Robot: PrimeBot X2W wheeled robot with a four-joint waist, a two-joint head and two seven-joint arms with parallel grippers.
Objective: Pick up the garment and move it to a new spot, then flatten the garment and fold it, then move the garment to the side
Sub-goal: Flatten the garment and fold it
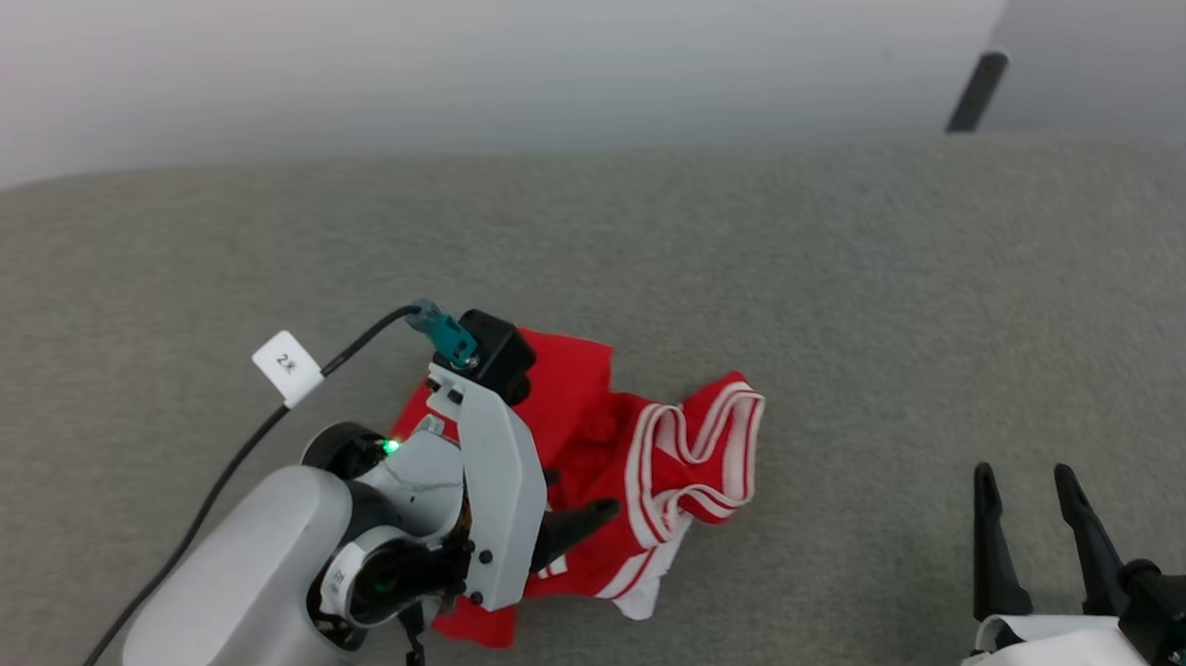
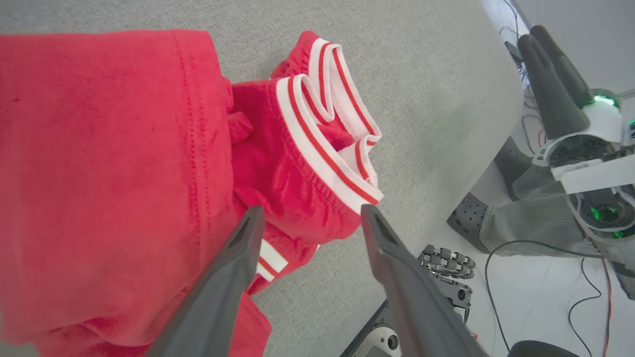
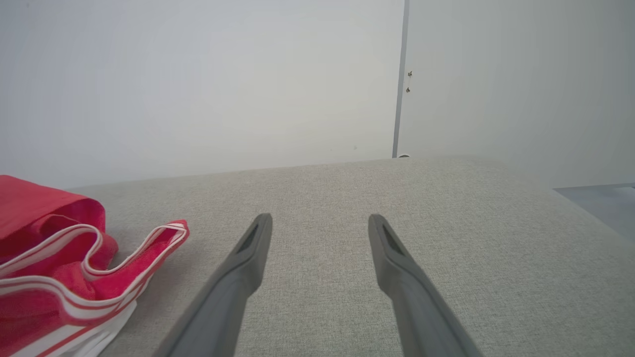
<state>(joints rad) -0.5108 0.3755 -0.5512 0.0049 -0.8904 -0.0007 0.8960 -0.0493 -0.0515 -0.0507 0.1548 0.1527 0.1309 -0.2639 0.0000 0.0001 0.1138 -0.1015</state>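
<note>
The garment (image 1: 589,423) lies as a crumpled red heap on the grey padded surface (image 1: 855,284), left of centre in the head view and close to the front edge. Its red-and-white striped band (image 1: 750,410) stands up in a loop on the heap's right side, and a small white part shows at the front, approx. under that loop. The left gripper (image 2: 311,210) is directly over the heap, turned sideways, w/ both fingers spread apart and nothing between them. In the left wrist view one finger (image 2: 233,267) lies in front of the red cloth and the tip of the other is right at the corner of the striped band; if they touch the cloth or only hang above it, I cannot tell. The right gripper (image 1: 1024,472) is at the lower right of the head view, over bare grey fabric, well apart from the garment; its fingers are also spread and it has nothing in them. A black cable (image 1: 239,470) w/ a white tag (image 1: 288,365) runs along the left arm. Behind the padded surface there is a pale wall (image 3: 198,89).
</note>
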